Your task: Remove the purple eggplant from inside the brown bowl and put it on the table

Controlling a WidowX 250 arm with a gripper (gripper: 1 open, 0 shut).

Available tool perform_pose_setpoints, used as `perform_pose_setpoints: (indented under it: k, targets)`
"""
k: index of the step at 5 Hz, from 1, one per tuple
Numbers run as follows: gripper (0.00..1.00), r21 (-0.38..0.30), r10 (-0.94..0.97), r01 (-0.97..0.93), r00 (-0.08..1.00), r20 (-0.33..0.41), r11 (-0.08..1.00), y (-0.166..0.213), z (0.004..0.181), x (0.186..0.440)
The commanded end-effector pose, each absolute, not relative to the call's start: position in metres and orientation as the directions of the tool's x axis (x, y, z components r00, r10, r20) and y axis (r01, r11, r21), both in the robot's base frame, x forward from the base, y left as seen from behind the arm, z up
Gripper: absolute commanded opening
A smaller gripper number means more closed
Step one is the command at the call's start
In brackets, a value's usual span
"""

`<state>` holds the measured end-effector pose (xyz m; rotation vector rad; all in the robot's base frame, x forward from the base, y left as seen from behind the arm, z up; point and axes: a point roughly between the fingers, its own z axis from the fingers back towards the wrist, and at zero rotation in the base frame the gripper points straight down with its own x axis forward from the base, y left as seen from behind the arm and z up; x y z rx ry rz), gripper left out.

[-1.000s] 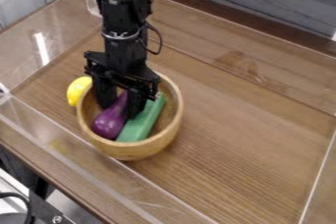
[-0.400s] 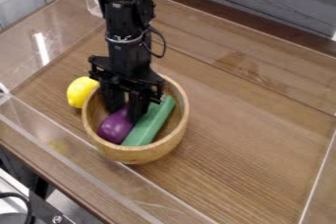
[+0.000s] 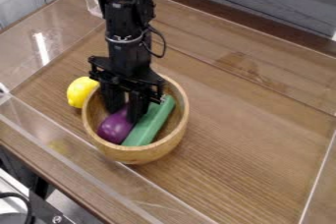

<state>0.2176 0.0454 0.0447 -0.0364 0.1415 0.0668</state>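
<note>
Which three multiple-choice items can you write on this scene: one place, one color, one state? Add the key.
1. Where is the eggplant?
A) on the table, outside the bowl
B) inside the bowl
C) on the lemon

2. What color is the block beside the eggplant?
A) green
B) red
C) white

3. How does the gripper stand?
A) high above the bowl
B) off at the right-hand wall
C) down at the bowl, by the eggplant

1 B: the purple shape lies within the wooden rim.
2 A: its long face shows green.
3 C: its dark fingers reach in over the rim, close to the eggplant.
</note>
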Motion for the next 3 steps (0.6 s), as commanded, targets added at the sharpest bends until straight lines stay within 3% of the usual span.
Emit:
perform_pose_setpoints:
  k: [1, 3]
  targets:
    - [0.00, -0.030, 0.078, -0.082, 0.991, -0.105, 0.996, 0.0488, 0.0544, 0.2235]
    - [0.00, -0.035, 0.088, -0.092, 0.991, -0.105, 0.995, 0.0494, 0.0549, 0.2234]
